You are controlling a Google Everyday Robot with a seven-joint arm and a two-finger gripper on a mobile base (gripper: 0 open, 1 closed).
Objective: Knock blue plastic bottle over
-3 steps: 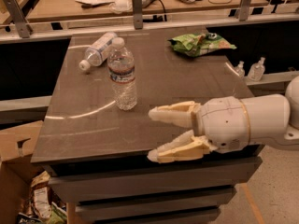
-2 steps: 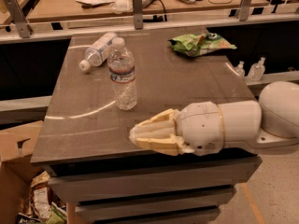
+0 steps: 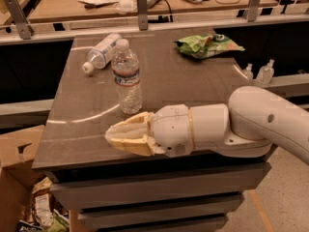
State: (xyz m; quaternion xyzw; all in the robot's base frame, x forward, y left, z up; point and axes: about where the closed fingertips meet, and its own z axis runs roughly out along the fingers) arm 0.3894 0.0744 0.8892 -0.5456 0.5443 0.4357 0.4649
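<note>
The blue plastic bottle [image 3: 127, 77] stands upright on the dark table [image 3: 193, 86], left of centre. It is clear and ribbed, with a white cap and a narrow red-and-white label band. My gripper [image 3: 110, 135] is low over the table's front edge, just in front of the bottle and slightly to its left. It points left with its cream fingers [image 3: 126, 144] pressed together and holds nothing. A small gap shows between the gripper and the bottle's base.
A second clear bottle with a pale blue-white label [image 3: 101, 52] lies on its side at the back left. A green snack bag [image 3: 206, 45] lies at the back right. A cardboard box [image 3: 14, 178] stands on the floor at left. Two small bottles [image 3: 263, 73] stand on a ledge at right.
My gripper has shut its fingers and swung left along the table's front edge, closer to the upright bottle. The bottle has not moved.
</note>
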